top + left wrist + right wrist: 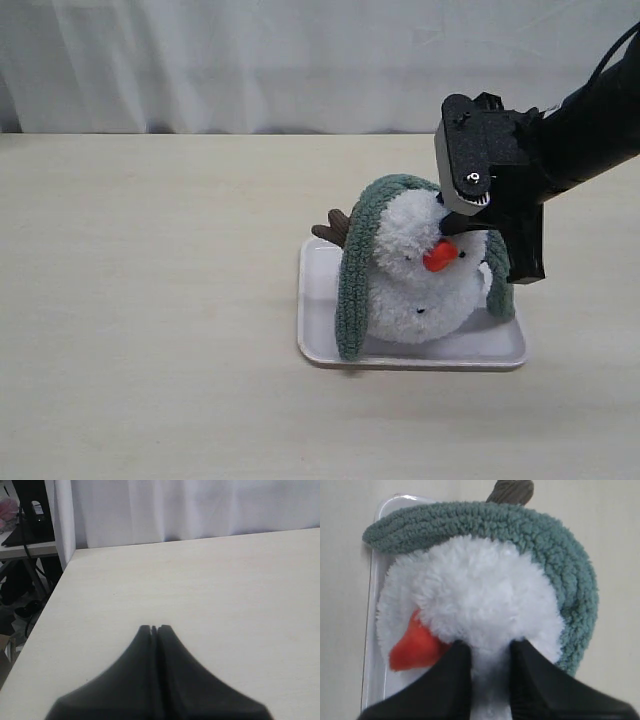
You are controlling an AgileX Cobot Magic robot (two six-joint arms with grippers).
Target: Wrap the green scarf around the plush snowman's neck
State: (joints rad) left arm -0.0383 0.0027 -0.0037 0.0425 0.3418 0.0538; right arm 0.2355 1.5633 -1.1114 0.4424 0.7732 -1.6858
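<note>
The plush snowman [415, 280] leans on a white tray [315, 345], its orange nose [440, 256] facing the front right. The green scarf [352, 290] lies over the top of its head, not in the neck crease, with one end hanging down each side. My right gripper [452, 222] presses into the head from the right. In the right wrist view its two black fingers [462, 670] pinch white fur of the snowman [480, 595], and the scarf [560, 550] arches behind. My left gripper [154, 628] is shut and holds nothing above bare table; it is outside the exterior view.
One brown twig arm [332, 228] sticks out behind the snowman on the left. The tray rim [375, 630] runs beside the nose. A pale wooden table [150, 300] spreads all round, with a white curtain behind. The table's edge and a dark stand [30, 515] appear in the left wrist view.
</note>
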